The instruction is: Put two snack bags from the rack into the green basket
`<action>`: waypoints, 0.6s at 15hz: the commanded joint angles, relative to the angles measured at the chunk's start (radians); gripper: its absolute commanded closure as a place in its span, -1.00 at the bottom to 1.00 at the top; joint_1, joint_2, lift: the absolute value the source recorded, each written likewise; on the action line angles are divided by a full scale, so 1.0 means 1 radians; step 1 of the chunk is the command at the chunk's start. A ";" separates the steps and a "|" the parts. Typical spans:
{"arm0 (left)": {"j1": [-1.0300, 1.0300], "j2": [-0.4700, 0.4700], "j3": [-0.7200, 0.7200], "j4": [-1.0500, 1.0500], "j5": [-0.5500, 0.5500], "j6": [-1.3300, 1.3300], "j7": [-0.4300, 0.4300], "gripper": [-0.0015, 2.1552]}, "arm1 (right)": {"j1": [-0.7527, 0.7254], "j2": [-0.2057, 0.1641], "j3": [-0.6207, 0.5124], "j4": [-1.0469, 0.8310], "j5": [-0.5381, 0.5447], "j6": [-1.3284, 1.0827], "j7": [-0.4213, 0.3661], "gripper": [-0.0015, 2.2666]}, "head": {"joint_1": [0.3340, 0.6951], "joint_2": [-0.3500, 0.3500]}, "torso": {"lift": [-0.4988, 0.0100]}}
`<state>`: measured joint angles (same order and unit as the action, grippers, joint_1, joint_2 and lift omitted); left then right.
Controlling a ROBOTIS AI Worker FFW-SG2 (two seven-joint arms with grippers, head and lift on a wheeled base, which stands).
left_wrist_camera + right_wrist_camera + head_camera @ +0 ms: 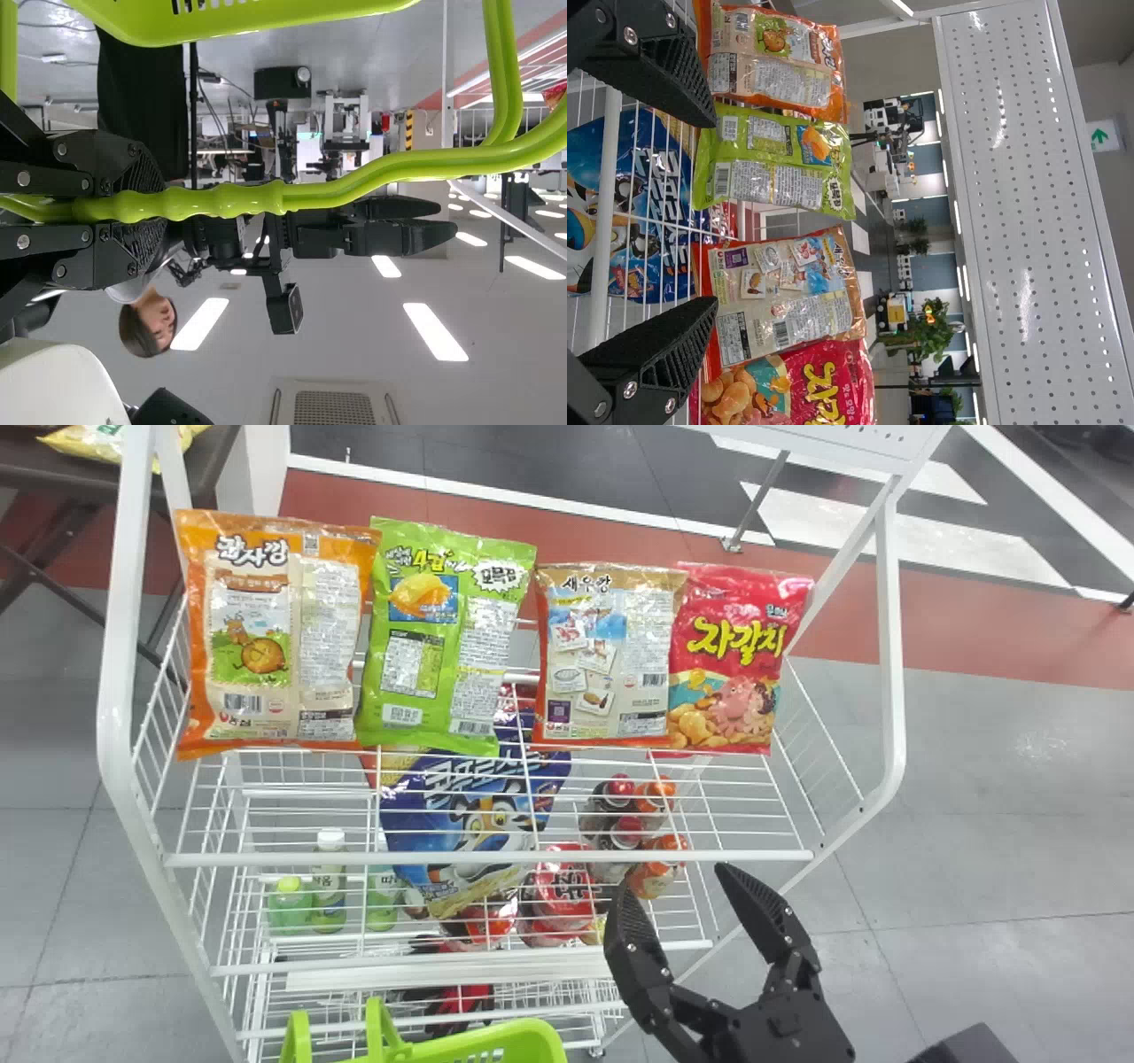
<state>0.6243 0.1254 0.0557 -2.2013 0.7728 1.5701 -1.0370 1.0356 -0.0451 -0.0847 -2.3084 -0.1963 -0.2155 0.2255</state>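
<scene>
Left claw (146,207) clamped on green basket (533,1038) handle (354,181); right claw (677,879) spread wide near rack (266,859) with four lined-up snack bags (607,655)

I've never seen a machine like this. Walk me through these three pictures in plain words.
This is a two-armed robot, each arm ending in a two-fingered claw. The head view looks forward and down from its head; the other two come from cameras on its wrists and are shown upside down (left) and on its side (right).

Four snack bags stand in a row on the white rack: orange, green, beige and red. Lower down are a large blue bag and some bottles.

The left claw grips the handle of the green basket. The right claw is open, holding nothing, in front of the rack.
</scene>
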 commanded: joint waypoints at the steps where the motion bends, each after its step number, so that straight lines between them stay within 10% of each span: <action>1: 0.000 -0.001 -0.004 0.000 0.000 0.001 0.000 0.10 | -0.002 0.001 -0.006 0.001 0.000 0.003 0.000 -0.90 | 1.00 -1.00 | 0.95; 9: 0.006 -0.001 -0.005 -0.003 0.002 0.001 -0.006 0.10 | -0.023 0.001 -0.010 0.001 -0.002 0.015 0.000 -0.90 | 1.00 -1.00 | 0.95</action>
<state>0.6292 0.1242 0.0507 -2.2018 0.7746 1.5701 -1.0429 1.0184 -0.0445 -0.0938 -2.3071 -0.1979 -0.2045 0.2255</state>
